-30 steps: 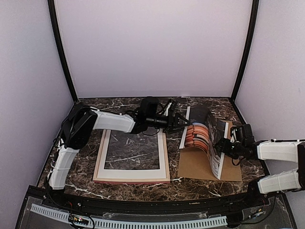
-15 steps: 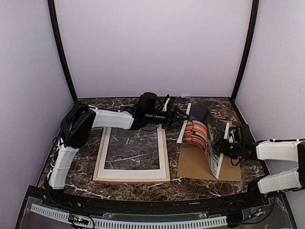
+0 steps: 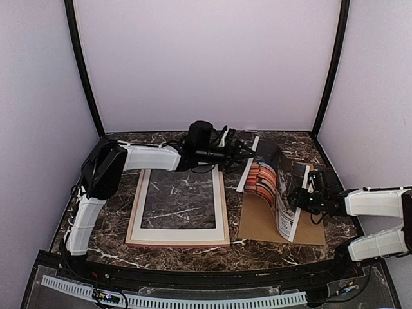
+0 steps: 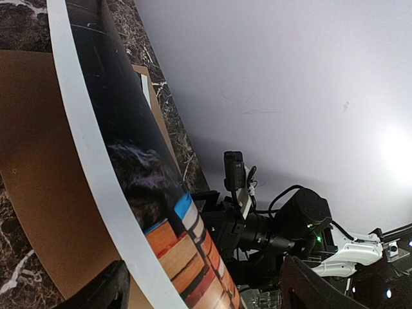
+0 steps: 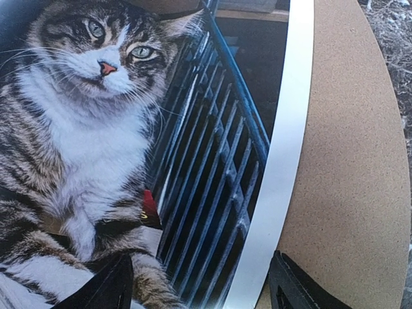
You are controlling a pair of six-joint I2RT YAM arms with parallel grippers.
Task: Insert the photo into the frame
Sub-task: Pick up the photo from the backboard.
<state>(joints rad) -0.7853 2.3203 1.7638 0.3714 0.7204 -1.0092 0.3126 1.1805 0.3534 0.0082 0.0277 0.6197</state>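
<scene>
Lifting higher than a second ago, the photo (image 3: 273,187) bows between the left hand (image 3: 248,151) and right hand (image 3: 301,198), both pinching it, at three o'clock of the frame (image 3: 178,206).

Both tool tips and their contact with the photo (image 3: 273,187) out of clear view.

Frame (image 3: 177,206) flat on the surface (image 3: 116,248) at left, backing board (image 3: 264,222) just right of it, photo (image 3: 273,187) bowed above the board, both tools at its ends.
</scene>
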